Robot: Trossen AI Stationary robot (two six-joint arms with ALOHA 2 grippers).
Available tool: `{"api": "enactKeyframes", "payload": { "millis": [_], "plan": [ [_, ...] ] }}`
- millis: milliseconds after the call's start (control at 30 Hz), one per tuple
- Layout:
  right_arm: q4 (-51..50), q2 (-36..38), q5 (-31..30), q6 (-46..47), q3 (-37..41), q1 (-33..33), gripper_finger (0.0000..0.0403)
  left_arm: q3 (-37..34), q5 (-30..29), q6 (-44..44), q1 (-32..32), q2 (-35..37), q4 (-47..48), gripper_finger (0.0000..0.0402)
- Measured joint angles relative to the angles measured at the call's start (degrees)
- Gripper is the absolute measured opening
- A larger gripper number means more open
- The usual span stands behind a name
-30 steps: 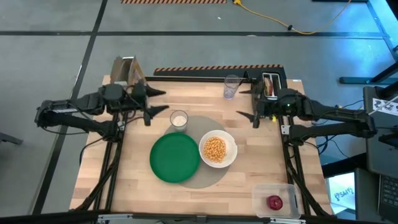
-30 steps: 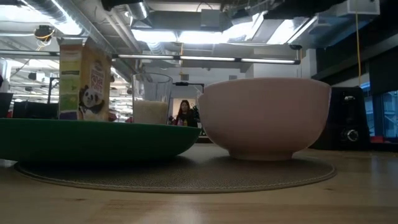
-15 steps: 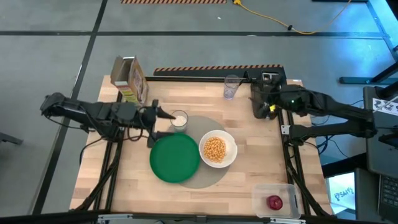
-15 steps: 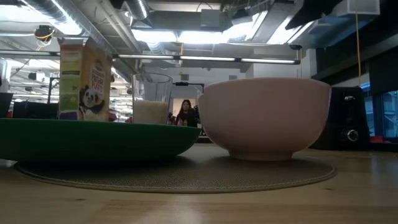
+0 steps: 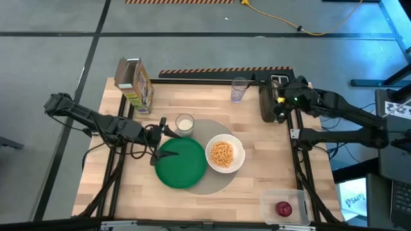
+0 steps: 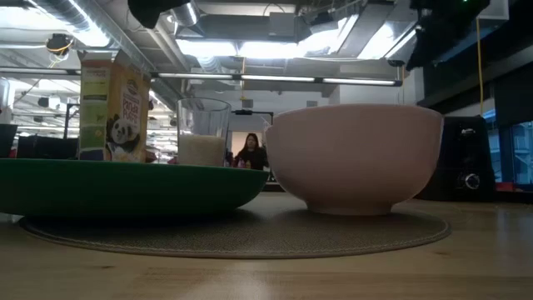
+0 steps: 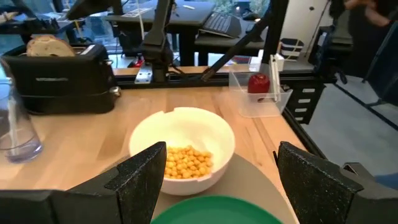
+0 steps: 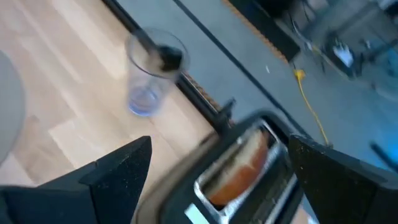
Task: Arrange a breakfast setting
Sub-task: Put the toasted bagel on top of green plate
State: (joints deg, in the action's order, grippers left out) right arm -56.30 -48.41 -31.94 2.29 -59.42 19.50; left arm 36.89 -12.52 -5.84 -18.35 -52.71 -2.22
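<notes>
Left claw (image 5: 158, 142) now over green plate (image 5: 180, 162)

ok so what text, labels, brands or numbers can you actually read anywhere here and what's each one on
Nothing can be read with confidence.
Cereal box: large red lettering above a panda picture, too blurred to spell out.
Toaster: a thin line of pale print on its front, too small to read.
Green plate, white bowl, milk glass, empty glass, clear box holding the apple: no text visible.
</notes>
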Motion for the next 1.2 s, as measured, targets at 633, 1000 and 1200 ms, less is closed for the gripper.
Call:
{"api": "enactKeyframes", "payload": {
  "millis": [633,1000,1200],
  "plan": [
    [-1.26,-12.34,5.98,1.40,0.00,17.12,0.0364,-2.04,0.02,-0.08,-0.61,0.00,-3.04,0.0292],
    [-1.30,-15.57,7.29,0.02,0.00,22.19,0.0349,-2.04,0.18,-0.20,-0.61,0.00,-3.02,0.0292],
    [-1.17,-15.59,8.23,-0.79,0.45,23.79,0.0296,-2.04,0.20,-0.20,-0.61,0.00,-3.01,0.0292]
  ]
}}
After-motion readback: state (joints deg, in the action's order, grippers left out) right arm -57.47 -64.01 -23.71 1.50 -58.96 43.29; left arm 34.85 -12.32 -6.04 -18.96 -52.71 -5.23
